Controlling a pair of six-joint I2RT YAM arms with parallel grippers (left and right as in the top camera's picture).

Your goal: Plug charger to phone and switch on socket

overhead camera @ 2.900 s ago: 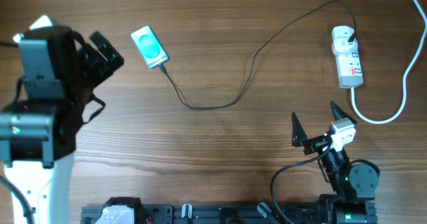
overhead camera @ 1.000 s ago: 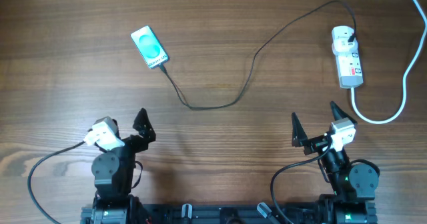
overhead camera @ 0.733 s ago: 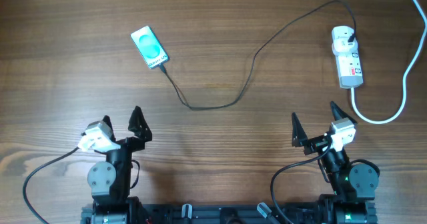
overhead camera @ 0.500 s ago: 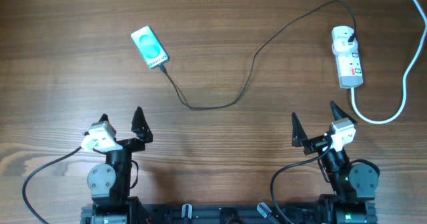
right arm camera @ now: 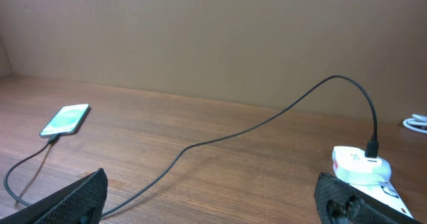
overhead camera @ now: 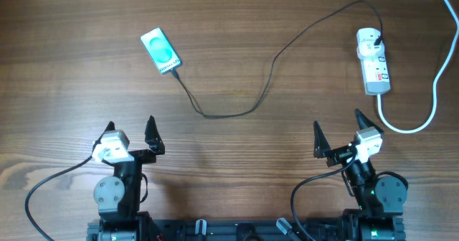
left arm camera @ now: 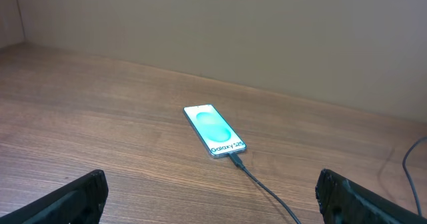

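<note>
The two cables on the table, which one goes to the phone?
The thin black charger, whose tip meets the phone at its end; the thick white cord only loops away from the socket to the right.

Two grippers in all: one left gripper (overhead camera: 130,123), one right gripper (overhead camera: 336,119). Ahead of the left jaws lies one phone (overhead camera: 160,51); ahead of the right jaws, one socket (overhead camera: 374,70). One charger (overhead camera: 272,62), one white cord (overhead camera: 434,97).

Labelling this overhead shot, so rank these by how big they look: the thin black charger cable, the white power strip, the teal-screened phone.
Largest to smallest:
1. the thin black charger cable, by far the longest, though the thinnest
2. the white power strip
3. the teal-screened smartphone, clearly shorter than the strip
</note>
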